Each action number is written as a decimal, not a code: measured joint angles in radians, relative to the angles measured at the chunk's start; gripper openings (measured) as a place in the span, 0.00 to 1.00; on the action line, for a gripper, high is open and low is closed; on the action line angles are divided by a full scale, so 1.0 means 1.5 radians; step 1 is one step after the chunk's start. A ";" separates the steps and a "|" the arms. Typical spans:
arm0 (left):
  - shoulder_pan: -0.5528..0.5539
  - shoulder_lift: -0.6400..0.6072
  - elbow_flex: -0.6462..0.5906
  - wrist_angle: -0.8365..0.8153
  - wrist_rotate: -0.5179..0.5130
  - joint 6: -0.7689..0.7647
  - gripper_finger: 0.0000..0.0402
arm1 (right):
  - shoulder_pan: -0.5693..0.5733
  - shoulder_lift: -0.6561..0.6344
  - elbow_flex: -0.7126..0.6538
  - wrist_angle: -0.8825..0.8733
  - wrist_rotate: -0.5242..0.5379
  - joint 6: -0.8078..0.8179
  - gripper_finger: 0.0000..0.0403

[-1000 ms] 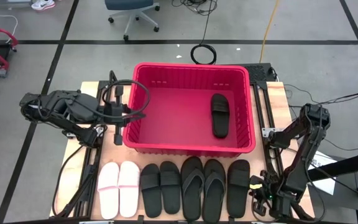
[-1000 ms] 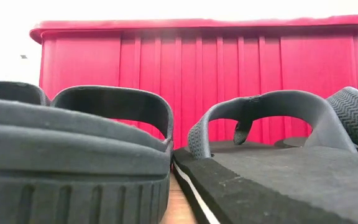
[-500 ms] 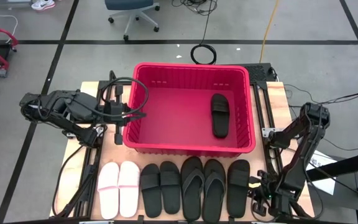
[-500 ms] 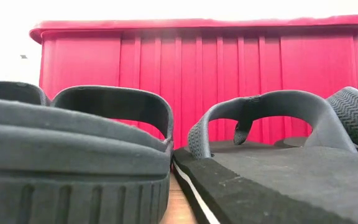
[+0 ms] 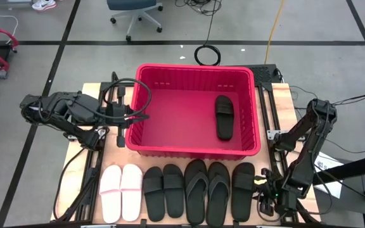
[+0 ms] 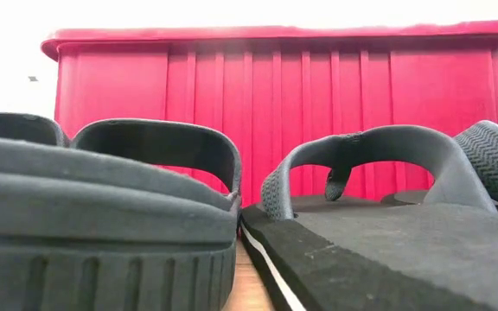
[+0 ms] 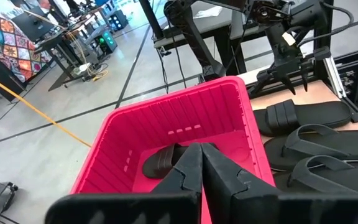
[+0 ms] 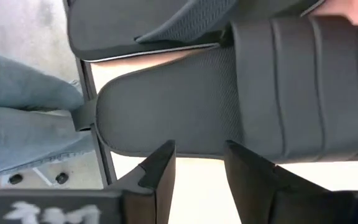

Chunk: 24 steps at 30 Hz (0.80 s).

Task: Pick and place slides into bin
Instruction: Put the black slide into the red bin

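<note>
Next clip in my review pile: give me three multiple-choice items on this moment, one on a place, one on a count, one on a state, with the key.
1. Where does the right tool sit?
A. over the bin
B. low at the table's front right corner, beside the lone black wide-strap slide
C. by the pale pink pair

2. How many slides lie inside the large red ribbed plastic bin?
A. none
B. one
C. three

3. How are the left tool's fingers?
A. shut together, holding nothing
B. wide open
C. clamped on a slide

Key: 1 B, the high view shows it next to the row's right end. 2 B, only one black wide-strap slide in the bin. 3 A, the left wrist view shows the fingers meeting.
</note>
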 joint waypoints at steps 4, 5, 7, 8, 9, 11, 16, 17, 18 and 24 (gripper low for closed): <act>0.000 0.000 0.000 0.000 0.000 -0.001 0.00 | -0.013 -0.031 0.000 -0.061 0.000 -0.007 0.29; 0.000 0.000 0.000 0.000 0.000 -0.001 0.01 | -0.015 -0.039 0.000 -0.082 0.001 -0.007 0.29; 0.000 0.000 0.000 0.000 0.000 -0.001 0.02 | -0.016 -0.054 -0.001 -0.124 0.002 -0.007 0.28; 0.000 0.000 0.000 0.000 0.000 -0.002 0.02 | -0.016 -0.062 -0.004 -0.139 0.002 -0.006 0.28; 0.000 0.000 0.000 0.000 0.000 -0.003 0.03 | -0.016 -0.069 -0.009 -0.148 0.002 -0.006 0.28; 0.000 0.000 0.000 0.000 0.000 -0.006 0.03 | -0.016 -0.085 -0.026 -0.147 0.001 -0.007 0.28; 0.000 0.000 0.000 0.000 0.000 -0.009 0.01 | -0.016 -0.132 -0.093 -0.094 0.000 0.008 0.29; 0.000 0.000 0.000 0.000 0.000 -0.009 0.00 | -0.017 -0.144 -0.109 -0.081 -0.001 0.009 0.29; 0.000 0.000 0.000 0.000 0.000 -0.010 0.00 | -0.018 -0.158 -0.125 -0.070 -0.001 0.013 0.28; 0.000 0.000 0.000 0.000 0.000 -0.010 0.03 | -0.020 -0.269 -0.199 -0.047 0.000 0.044 0.26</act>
